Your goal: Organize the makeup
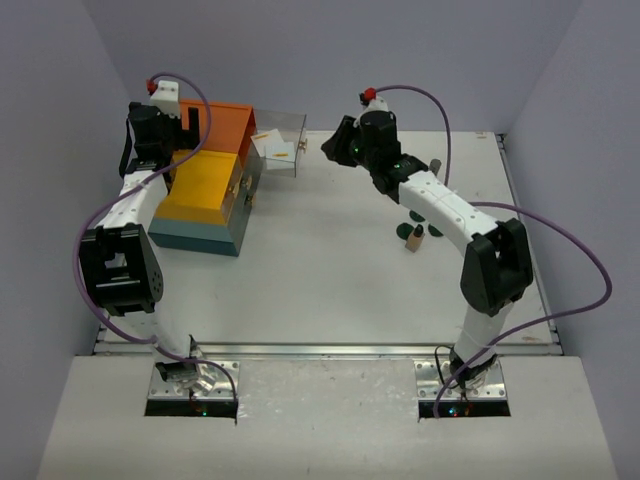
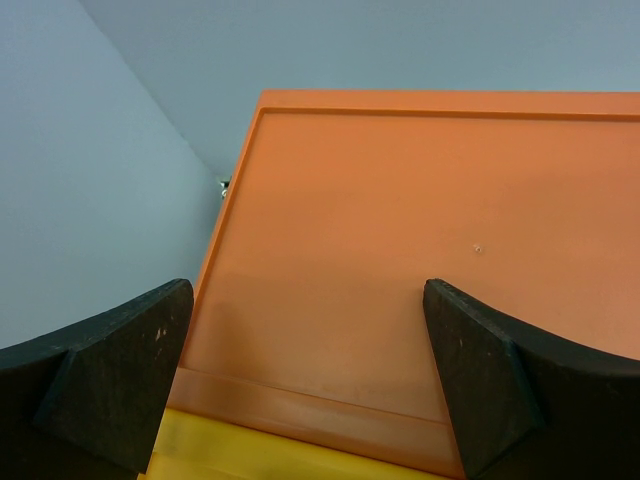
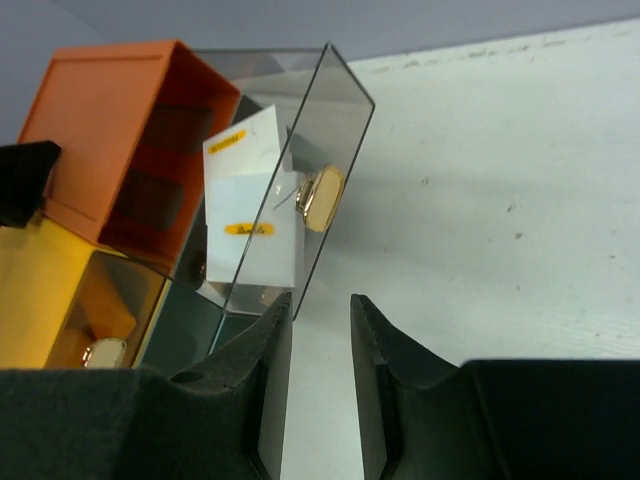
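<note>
Two grippers attend one box (image 1: 200, 190) at the far left of the table (image 1: 320, 290). We see the left gripper (image 2: 307, 292) spread to its widest over the box's orange top, holding nothing. We judge it is posted there to steady the box, though we cannot tell whether it touches.

A clear drawer (image 3: 335, 120) juts from the orange tier toward the right side, pulled out so that things can go in. The right gripper (image 3: 320, 305) hangs just in front of the drawer, its jaws narrow with only bare table between them. The lower corner of the drawer's front sits right beside one finger (image 3: 270, 350), which suggests to us that a push or a pinch on the drawer comes next.

Two white packets (image 3: 245, 190) lie inside the drawer, already sorted. Dark discs (image 1: 403, 232) and a tan bottle (image 1: 413, 243) wait on the table's right side, well apart from the box. A gold knob (image 3: 320, 198) marks the drawer's front.
</note>
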Motion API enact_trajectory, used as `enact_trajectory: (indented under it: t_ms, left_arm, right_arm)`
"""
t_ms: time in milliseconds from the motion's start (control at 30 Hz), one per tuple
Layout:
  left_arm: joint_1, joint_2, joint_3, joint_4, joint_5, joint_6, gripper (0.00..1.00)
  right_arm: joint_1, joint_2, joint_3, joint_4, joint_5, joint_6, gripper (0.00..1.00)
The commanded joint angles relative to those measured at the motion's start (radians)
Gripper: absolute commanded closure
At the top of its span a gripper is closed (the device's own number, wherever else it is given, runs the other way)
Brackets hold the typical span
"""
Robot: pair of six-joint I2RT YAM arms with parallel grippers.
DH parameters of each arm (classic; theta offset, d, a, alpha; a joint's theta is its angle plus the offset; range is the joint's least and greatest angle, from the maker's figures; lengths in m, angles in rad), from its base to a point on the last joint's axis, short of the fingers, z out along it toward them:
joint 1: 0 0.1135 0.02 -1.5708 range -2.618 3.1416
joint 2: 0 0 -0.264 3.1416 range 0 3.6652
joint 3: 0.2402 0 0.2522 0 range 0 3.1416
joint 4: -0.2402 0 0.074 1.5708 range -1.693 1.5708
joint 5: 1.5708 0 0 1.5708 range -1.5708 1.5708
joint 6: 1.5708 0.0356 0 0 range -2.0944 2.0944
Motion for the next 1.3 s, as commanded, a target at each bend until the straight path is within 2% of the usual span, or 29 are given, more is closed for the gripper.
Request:
enact_trajectory:
  t_ms: [0,233,433,533,867,1067,1267]
  left_arm:
    - [-0.001,0.022,-0.053,-0.192,-0.037,0.039,0.00]
    - [0.000,0.026,-0.046,-0.194,-0.037,0.040,0.00]
    - [0.000,0.030,-0.046,-0.194,-0.040,0.042,0.00]
    - [0.000,0.031,-0.049,-0.191,-0.037,0.041,0.00]
    - [-0.001,0.037,-0.068,-0.178,-0.033,0.036,0.00]
    - [-0.001,0.027,-0.069,-0.179,-0.040,0.045,0.00]
    - [0.000,0.029,-0.066,-0.180,-0.041,0.045,0.00]
  right_arm:
    - [0.036,0.076,0.033,0.042,-0.086,0.091,0.72]
    - [0.043,0.237,0.163,0.066,-0.156,0.169,0.78]
    - [0.078,0.396,0.417,0.041,-0.186,0.147,0.78]
    - [0.093,0.462,0.494,0.037,-0.172,0.143,0.79]
    - [0.142,0.708,0.750,0.202,-0.255,0.286,0.78]
    - [0.168,0.703,0.727,0.284,-0.240,0.263,0.72]
    - [0.169,0.661,0.645,0.272,-0.249,0.237,0.67]
